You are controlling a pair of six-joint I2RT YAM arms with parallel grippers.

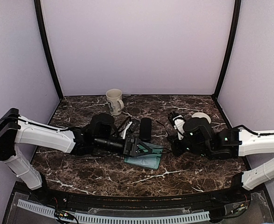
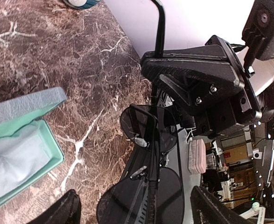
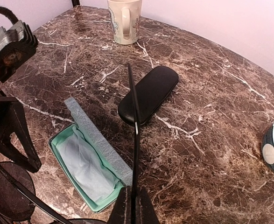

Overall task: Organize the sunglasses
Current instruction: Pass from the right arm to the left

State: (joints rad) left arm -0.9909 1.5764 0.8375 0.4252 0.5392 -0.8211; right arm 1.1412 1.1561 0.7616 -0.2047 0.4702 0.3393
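The top view looks down and forward from above and behind the arms, taking in the whole desk (image 1: 193,172) and the back wall. The left wrist view sits low and close, rolled sideways, facing across the desk past the sunglasses (image 2: 148,186). The right wrist view looks down from higher up, toward the mug (image 3: 124,21) at the back. All three share the open case (image 1: 148,162). The top and right wrist views also share the black case (image 1: 145,129).

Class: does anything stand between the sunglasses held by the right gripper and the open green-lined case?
Nothing visible does. The open case lies just beside the sunglasses, with only a pale cloth inside it. The closed black case sits apart, beyond it.
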